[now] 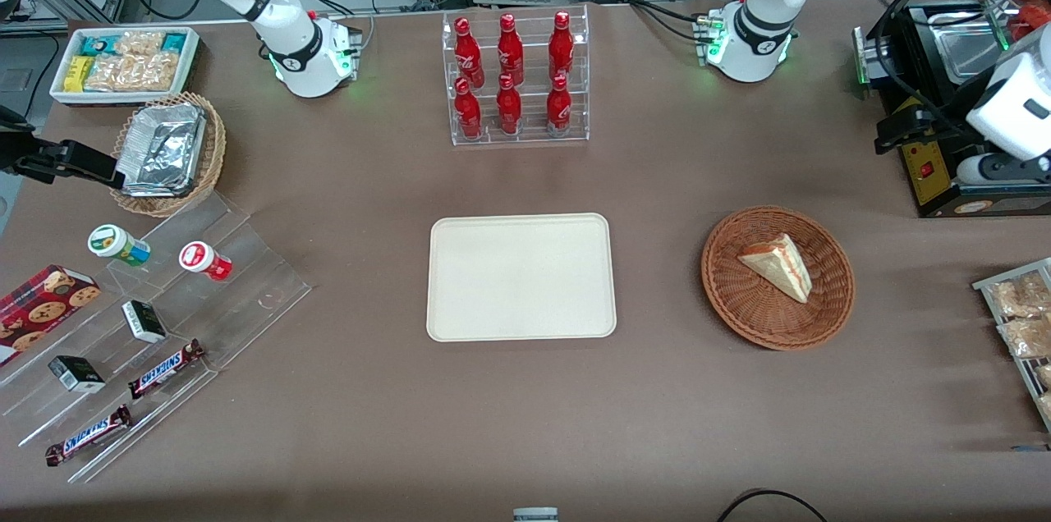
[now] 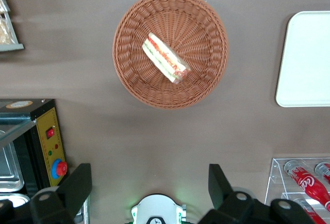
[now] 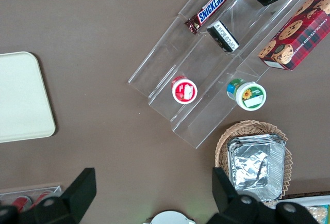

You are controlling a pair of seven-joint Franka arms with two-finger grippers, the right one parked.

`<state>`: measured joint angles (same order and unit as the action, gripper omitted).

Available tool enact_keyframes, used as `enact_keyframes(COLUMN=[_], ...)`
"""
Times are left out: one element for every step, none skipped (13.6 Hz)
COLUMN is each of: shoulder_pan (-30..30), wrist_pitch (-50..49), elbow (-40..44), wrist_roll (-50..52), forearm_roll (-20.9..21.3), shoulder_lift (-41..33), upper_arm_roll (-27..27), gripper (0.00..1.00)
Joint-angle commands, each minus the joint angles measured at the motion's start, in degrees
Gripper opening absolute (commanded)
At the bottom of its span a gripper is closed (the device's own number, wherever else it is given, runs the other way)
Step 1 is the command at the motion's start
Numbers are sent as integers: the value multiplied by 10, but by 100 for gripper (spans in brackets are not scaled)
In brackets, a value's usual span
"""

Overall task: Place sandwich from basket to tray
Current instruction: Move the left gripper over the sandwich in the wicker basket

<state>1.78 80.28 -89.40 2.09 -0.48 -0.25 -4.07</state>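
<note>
The sandwich (image 1: 780, 263) (image 2: 166, 59), a pale wedge with a red and green filling stripe, lies in the round reddish-brown wicker basket (image 1: 727, 296) (image 2: 206, 74). Beside the basket, toward the parked arm's end, the cream tray (image 1: 520, 276) (image 2: 307, 59) sits flat with nothing on it. My gripper (image 1: 887, 135) (image 2: 149, 185) hangs high over the table, farther from the front camera than the basket and apart from it, near a black appliance. Its fingers (image 2: 77, 185) stand wide open and hold nothing.
A black appliance (image 1: 944, 177) stands at the working arm's end, with a rack of snack packets (image 1: 1018, 317) nearer the camera. An acrylic rack of red bottles (image 1: 513, 79) stands farther back than the tray. A stepped acrylic shelf (image 1: 246, 259), foil-container basket (image 1: 168, 153) and white bin (image 1: 123, 62) lie toward the parked arm's end.
</note>
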Motion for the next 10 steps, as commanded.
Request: enact_keyframes(shoulder_pan=[-28, -30, -30, -30, -30, -30, -28, -28, -29, -30], wrist_pitch=[-17, -17, -17, -15, -12, -3, 22, 68, 121, 183], elbow=[16, 19, 19, 17, 14, 8, -9, -52, -106, -165], wrist_roll=[6, 8, 8, 8, 11, 20, 43, 75, 125, 174], forearm_roll=[34, 37, 36, 37, 42, 43, 43, 44, 44, 44], shoulder_lift=[4, 8, 9, 10, 16, 22, 24, 17, 4, -7], upper_arm_roll=[1, 0, 0, 0, 1, 1, 1, 1, 1, 1], gripper=[100, 100, 100, 100, 100, 100, 99, 99, 99, 99])
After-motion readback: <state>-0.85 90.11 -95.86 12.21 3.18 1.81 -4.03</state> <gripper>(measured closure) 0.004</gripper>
